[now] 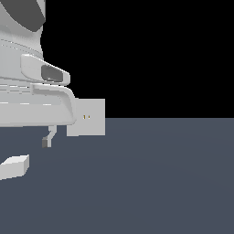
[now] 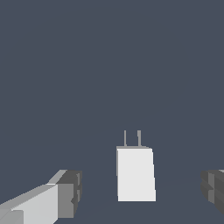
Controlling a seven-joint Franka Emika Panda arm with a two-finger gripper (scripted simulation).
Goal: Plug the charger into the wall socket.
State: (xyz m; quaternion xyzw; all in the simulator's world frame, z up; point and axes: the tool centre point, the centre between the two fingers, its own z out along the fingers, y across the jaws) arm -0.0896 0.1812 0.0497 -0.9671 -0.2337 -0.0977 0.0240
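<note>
White and small, the charger (image 2: pixel 135 174) is lying on the dark grey floor (image 2: pixel 109 65), between the two fingertips (image 2: pixel 70 192) of the gripper (image 2: pixel 142 192), which is standing wide open and holding nothing. In the exterior view the charger (image 1: pixel 13 166) is sitting at the left edge, well apart from the wall socket (image 1: pixel 89 117), which is standing upright behind the arm (image 1: pixel 32 91).

For a good grasp, I judge the gripper should be lowering straight down and closing on the two long side faces, centred on the block, so it is not twisting.

Its two thin prongs (image 2: pixel 132 138) are pointing away from the wrist camera, and the long axis is running the same way, flat along the floor.
</note>
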